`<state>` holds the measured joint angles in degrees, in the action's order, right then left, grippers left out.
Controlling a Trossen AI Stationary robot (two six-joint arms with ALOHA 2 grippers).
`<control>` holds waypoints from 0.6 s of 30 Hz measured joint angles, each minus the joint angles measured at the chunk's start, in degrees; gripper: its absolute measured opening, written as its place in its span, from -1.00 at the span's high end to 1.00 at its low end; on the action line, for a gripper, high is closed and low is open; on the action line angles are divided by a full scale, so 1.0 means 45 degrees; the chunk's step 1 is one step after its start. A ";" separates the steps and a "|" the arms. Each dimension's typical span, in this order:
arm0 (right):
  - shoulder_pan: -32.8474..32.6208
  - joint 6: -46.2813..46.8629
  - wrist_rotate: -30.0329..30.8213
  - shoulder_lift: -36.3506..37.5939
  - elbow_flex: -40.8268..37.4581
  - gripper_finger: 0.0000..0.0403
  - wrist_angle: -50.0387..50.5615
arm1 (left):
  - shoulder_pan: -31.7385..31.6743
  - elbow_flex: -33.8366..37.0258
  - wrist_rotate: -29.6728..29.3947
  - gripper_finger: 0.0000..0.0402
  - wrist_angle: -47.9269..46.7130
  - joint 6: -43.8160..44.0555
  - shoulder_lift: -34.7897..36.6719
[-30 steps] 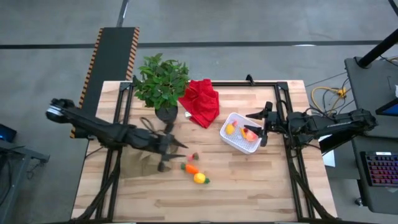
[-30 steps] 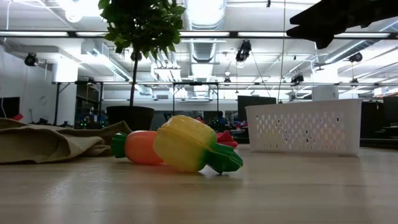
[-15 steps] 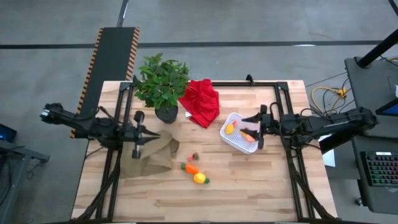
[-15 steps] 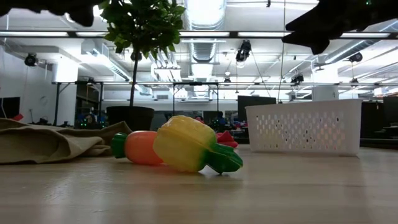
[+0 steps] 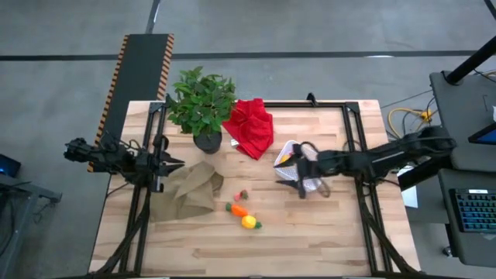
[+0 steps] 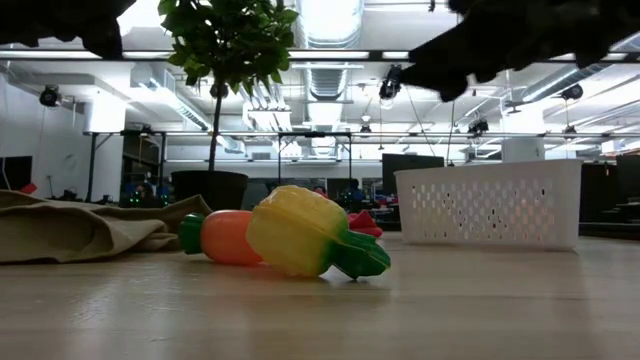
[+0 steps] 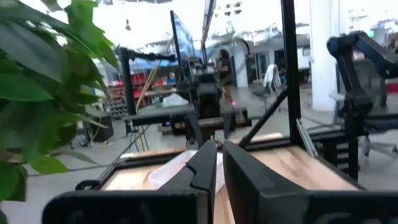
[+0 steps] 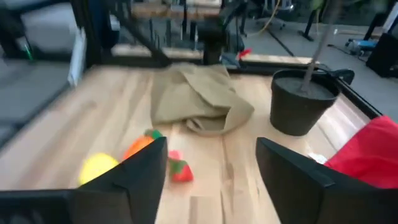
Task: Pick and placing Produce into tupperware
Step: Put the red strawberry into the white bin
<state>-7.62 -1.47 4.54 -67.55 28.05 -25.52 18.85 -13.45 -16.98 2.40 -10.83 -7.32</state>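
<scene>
Fingers on the right gripper (image 5: 297,180) are spread wide with nothing between them. It sits high above the left side of the small white rectangular mesh-sided tupperware (image 5: 291,147), which rests on the light wooden tabletop (image 5: 310,232) toward the right of centre. Its wrist camera looks between those two dark fingers (image 8: 144,176) at the loose produce.

Left gripper (image 5: 164,164) is back at the tabletop's left edge, just beside the crumpled tan brown cloth (image 5: 190,192). Its fingers (image 7: 204,167) are nearly pressed together, only a thin slit between them, holding nothing.

Produce outside the tupperware sits in a little cluster near the middle of the tabletop:
- a yellow toy fruit with a green tip (image 5: 249,222), nearest the front edge
- an orange toy carrot-like piece with a green end (image 5: 238,210), touching the yellow one in the low view
- a tiny red toy strawberry (image 5: 241,194), just behind those

Something orange shows inside the tupperware, mostly hidden by the right arm, so can't tell what it is.

Behind all that are a leafy green plant in a black pot (image 5: 203,105) and a bunched red cloth (image 5: 251,126) right next to it.
</scene>
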 joint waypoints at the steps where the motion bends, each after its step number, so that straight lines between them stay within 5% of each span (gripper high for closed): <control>1: 0.0000 -0.0279 0.0000 -0.0550 0.0396 -0.24 0.0019 | 0.0000 0.0024 -0.0002 0.93 0.0014 -0.0005 0.0141; 10: 0.0000 -0.0777 -0.0010 -0.4326 0.3919 -0.68 0.1809 | 0.0000 0.0216 0.0008 0.93 -0.0001 0.0024 0.0485; 18: -0.0005 -0.0133 -0.1790 -0.7394 0.6318 -0.72 0.3153 | 0.0000 0.0459 0.0005 0.93 0.0029 0.0350 0.0397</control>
<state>-7.64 -2.07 -3.52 -100.82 56.48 -11.33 18.85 -11.39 -16.96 2.53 -9.26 -5.53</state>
